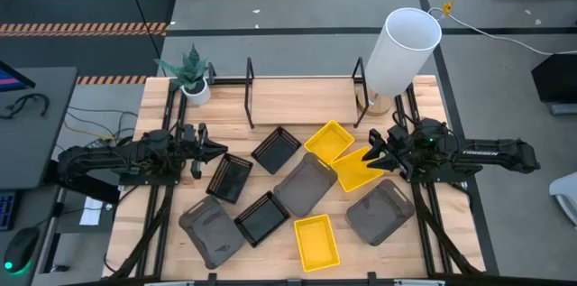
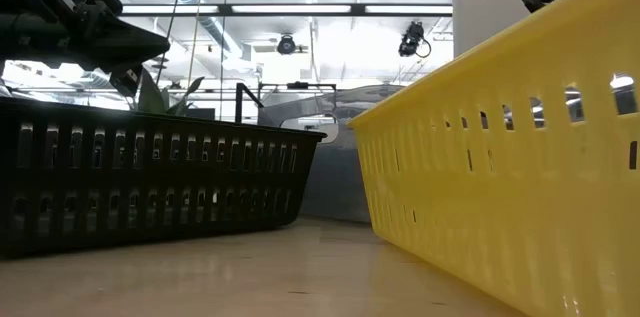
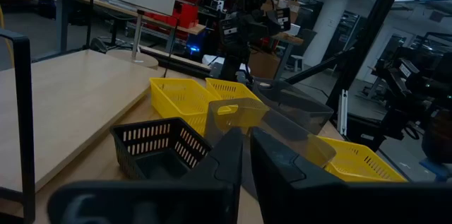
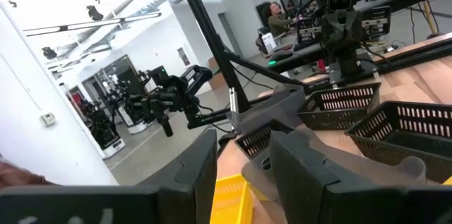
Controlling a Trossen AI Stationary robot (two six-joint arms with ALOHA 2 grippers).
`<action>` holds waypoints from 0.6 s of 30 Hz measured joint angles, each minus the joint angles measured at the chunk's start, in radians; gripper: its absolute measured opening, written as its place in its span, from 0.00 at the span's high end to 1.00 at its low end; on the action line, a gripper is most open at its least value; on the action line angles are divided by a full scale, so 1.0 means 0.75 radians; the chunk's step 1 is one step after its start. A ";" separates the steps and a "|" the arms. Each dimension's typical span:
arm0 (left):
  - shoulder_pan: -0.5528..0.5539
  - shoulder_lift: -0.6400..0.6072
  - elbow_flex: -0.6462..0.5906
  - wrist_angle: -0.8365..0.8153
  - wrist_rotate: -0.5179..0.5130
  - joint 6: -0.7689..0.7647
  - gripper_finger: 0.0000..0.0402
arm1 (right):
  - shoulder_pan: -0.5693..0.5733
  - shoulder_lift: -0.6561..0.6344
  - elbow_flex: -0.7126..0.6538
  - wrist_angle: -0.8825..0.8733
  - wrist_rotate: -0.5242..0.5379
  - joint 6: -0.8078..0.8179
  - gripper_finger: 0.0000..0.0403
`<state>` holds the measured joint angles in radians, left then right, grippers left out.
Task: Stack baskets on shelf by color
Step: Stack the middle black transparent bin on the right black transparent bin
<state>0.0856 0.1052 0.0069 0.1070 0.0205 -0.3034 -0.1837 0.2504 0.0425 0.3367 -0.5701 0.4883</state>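
Nine baskets lie scattered on the wooden table: yellow ones (image 1: 329,140), (image 1: 354,172), (image 1: 316,241), black slatted ones (image 1: 276,149), (image 1: 231,178), (image 1: 262,218) and grey ones (image 1: 305,184), (image 1: 212,229), (image 1: 380,212). The shelf (image 1: 302,98) runs along the far edge between black brackets, with no basket on it. My left gripper (image 1: 219,150) hovers level at the left, beside a black basket (image 3: 159,146), shut and holding nothing. My right gripper (image 1: 371,156) hovers level over the right end of a yellow basket (image 4: 229,196), open, with nothing between its fingers.
A tall white cylinder (image 1: 401,50) stands at the shelf's right end and a potted plant (image 1: 192,78) at its left end. The shelf's black uprights (image 1: 250,78) rise at the back. A person (image 4: 272,15) sits far off in the room.
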 joint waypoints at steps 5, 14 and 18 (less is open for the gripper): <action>0.000 0.000 0.000 0.000 0.000 0.000 0.93 | 0.000 0.000 0.000 0.000 0.000 -0.013 0.66; 0.000 0.000 0.000 0.000 0.000 0.000 0.91 | 0.000 0.000 0.000 0.000 0.000 -0.016 0.66; 0.000 0.000 0.000 0.000 0.000 0.000 0.91 | 0.000 0.000 0.000 0.000 0.000 -0.016 0.66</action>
<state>0.0856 0.1051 0.0069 0.1070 0.0204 -0.3031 -0.1837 0.2504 0.0425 0.3367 -0.5701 0.4763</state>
